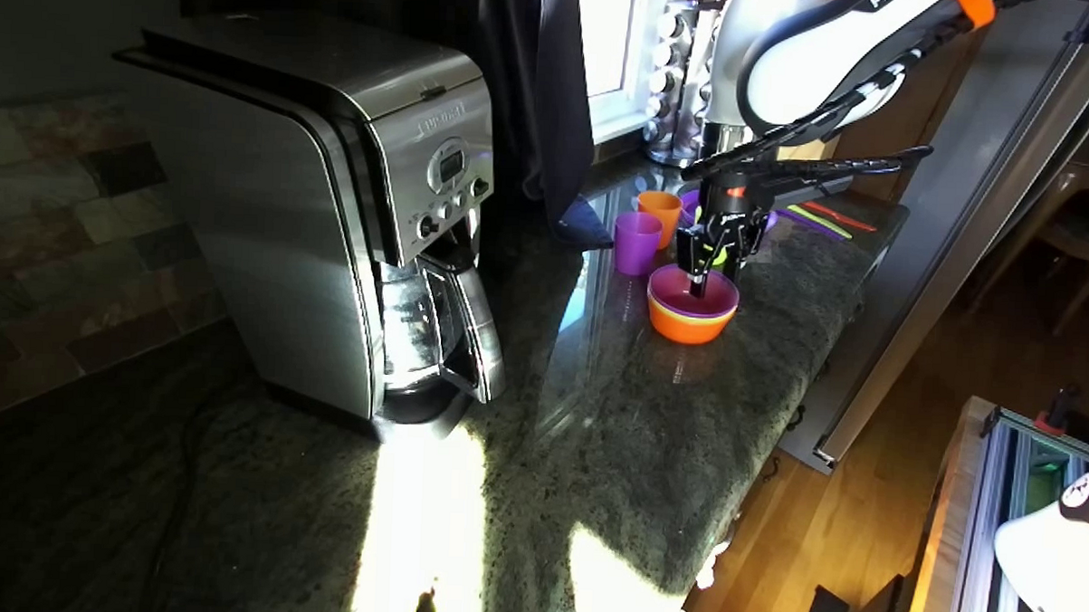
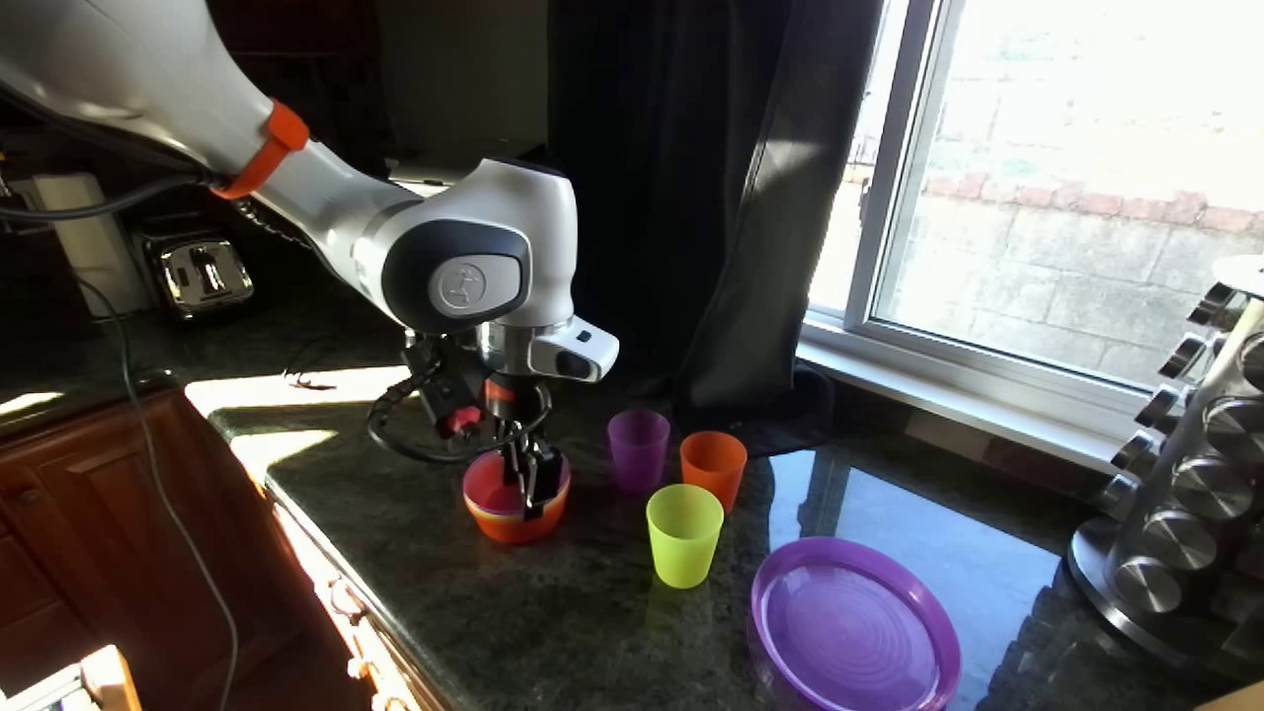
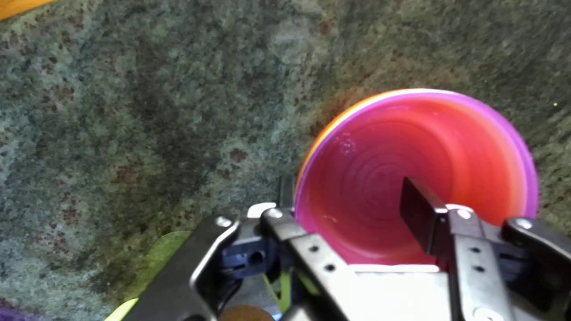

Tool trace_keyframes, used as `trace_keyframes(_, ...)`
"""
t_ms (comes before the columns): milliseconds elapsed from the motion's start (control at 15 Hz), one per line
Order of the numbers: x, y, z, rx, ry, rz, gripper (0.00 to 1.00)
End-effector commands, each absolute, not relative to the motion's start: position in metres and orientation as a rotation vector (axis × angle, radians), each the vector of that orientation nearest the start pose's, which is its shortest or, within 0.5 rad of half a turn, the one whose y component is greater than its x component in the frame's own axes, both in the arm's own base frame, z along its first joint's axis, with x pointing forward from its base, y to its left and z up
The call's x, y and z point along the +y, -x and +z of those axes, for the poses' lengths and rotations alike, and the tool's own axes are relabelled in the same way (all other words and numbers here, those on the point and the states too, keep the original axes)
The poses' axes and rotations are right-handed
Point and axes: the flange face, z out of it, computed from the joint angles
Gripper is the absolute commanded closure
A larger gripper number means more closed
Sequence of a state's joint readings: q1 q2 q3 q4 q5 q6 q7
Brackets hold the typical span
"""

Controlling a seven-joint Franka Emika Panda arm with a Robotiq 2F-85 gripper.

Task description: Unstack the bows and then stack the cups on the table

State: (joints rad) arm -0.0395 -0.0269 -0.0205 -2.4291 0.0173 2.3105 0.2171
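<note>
The gripper [image 3: 348,189] has one finger inside the stacked bowls [image 1: 689,313].
Its two fingers are spread apart, and the other finger is down just outside the rim; I can't tell if it touches. The bowls sit inside each other on the counter [image 2: 553,622], with orange on the outside and purple on top. Farther back from the counter's long outer edge, the purple cup [image 2: 638,452], orange cup [image 2: 715,469] and lime-green cup [image 2: 683,538] stand upright near each other. A round purple plate [image 2: 854,627] lies near the lime-green cup.
</note>
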Motion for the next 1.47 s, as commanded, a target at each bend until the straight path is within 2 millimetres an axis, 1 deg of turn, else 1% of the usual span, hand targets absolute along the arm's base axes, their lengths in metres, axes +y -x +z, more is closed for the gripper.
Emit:
trace_keyframes(0,-0.0316,-0.4732,0.3100,0.457,3.086,0.161,0.42)
trace_keyframes(67,-0.0319,-0.4734,0.3107,0.458,3.085,0.158,0.50)
trace_keyframes(133,-0.0322,-0.4735,0.3116,0.459,3.085,0.155,0.48)
trace_keyframes(200,-0.0322,-0.4734,0.3128,0.458,3.086,0.150,0.49)
trace_keyframes(267,-0.0322,-0.4740,0.3136,0.460,3.087,0.146,0.54)
trace_keyframes(333,-0.0319,-0.4745,0.3145,0.459,3.088,0.143,0.52)
trace_keyframes(467,-0.0315,-0.4753,0.3155,0.457,3.089,0.139,0.56)
trace_keyframes(533,-0.0314,-0.4760,0.3158,0.457,3.089,0.137,0.60)
trace_keyframes(600,-0.0313,-0.4764,0.3160,0.456,3.089,0.135,0.61)
trace_keyframes(667,-0.0313,-0.4769,0.3161,0.456,3.088,0.134,0.64)
trace_keyframes(800,-0.0312,-0.4776,0.3161,0.456,3.089,0.133,0.68)
trace_keyframes(1267,-0.0289,-0.4795,0.3151,0.450,3.092,0.136,0.67)
trace_keyframes(1400,-0.0287,-0.4791,0.3143,0.448,3.095,0.142,0.65)
